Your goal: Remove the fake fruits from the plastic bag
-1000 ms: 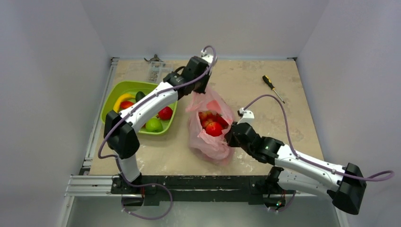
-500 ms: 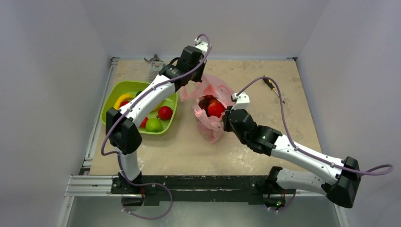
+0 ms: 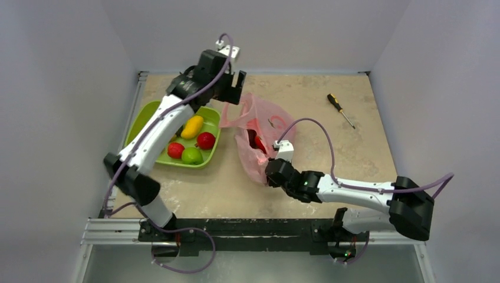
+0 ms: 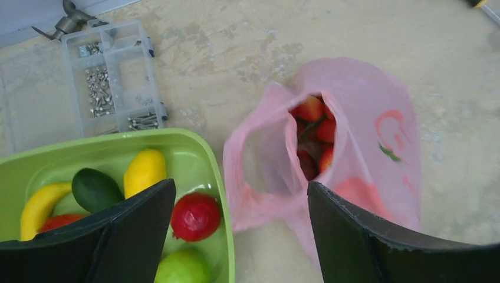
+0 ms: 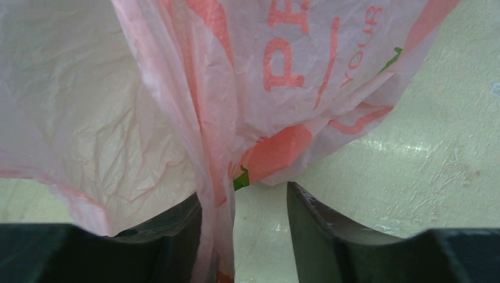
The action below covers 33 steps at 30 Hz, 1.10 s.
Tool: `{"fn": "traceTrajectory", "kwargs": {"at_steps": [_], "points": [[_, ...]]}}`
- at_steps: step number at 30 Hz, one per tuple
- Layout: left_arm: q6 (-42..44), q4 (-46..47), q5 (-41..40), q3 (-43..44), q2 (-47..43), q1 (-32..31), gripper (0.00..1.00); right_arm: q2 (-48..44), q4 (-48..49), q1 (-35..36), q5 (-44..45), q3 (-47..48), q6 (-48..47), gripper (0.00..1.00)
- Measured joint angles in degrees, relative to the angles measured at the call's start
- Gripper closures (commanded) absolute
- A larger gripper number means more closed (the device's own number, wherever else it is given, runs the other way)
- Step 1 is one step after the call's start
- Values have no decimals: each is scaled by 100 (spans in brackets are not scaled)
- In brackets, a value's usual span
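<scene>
The pink plastic bag [image 3: 259, 132] lies slumped on the table, and its mouth [image 4: 312, 132] shows several red fake fruits [image 4: 311, 109] inside. My left gripper [image 3: 234, 87] hovers open above the bag's left handle [image 4: 259, 171]; in the left wrist view the gripper [image 4: 240, 186] has nothing between its fingers. My right gripper [image 3: 267, 173] sits low at the bag's near bottom corner. In the right wrist view this gripper [image 5: 243, 191] is open, and a fold of the bag [image 5: 215, 177] hangs against its left finger, not pinched.
A lime-green tray [image 3: 209, 158] left of the bag holds a yellow fruit [image 3: 193, 126], red ones [image 3: 205, 140] and a green one [image 3: 191, 155]. A clear box of screws [image 4: 112, 82] stands behind the tray. A screwdriver [image 3: 341, 110] lies at the back right.
Both grippers were shut on the bag and have opened. The left arm let go of the handle and rose back-left. The right arm dropped toward the near edge, and the bag slumped.
</scene>
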Motion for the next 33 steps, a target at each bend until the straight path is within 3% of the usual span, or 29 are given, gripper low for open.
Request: {"fn": "traceTrajectory", "kwargs": {"at_steps": [4, 8, 11, 18, 20, 21, 23, 28, 33], "points": [[-415, 109, 667, -1480, -2037, 17, 5, -376, 20, 0, 11, -13, 122, 38], [-970, 920, 1482, -3309, -4295, -391, 5, -748, 155, 0, -103, -160, 155, 38], [-1314, 1502, 1663, -4063, -4951, -1003, 6, -979, 258, 0, -184, -286, 190, 41], [-2035, 2175, 1300, -5235, -4111, -1799, 1, -1233, 538, 0, -367, -463, 302, 45], [-2149, 2181, 1150, -5392, -3869, -1952, 14, -1182, 634, 0, -422, -470, 317, 49], [-2188, 2186, 1104, -5445, -3759, -1998, 32, -1172, 647, 0, -428, -470, 321, 52], [-2291, 2273, 997, -5558, -3611, -2015, 50, -1123, 682, 0, -483, -472, 345, 58], [-2605, 2527, 649, -6229, -3578, -2013, 60, -1233, 704, -4, -540, -629, 450, 56], [-2992, 2979, 726, -7324, -3189, -2028, 66, -1388, 706, -343, -553, -761, 435, 47]]}}
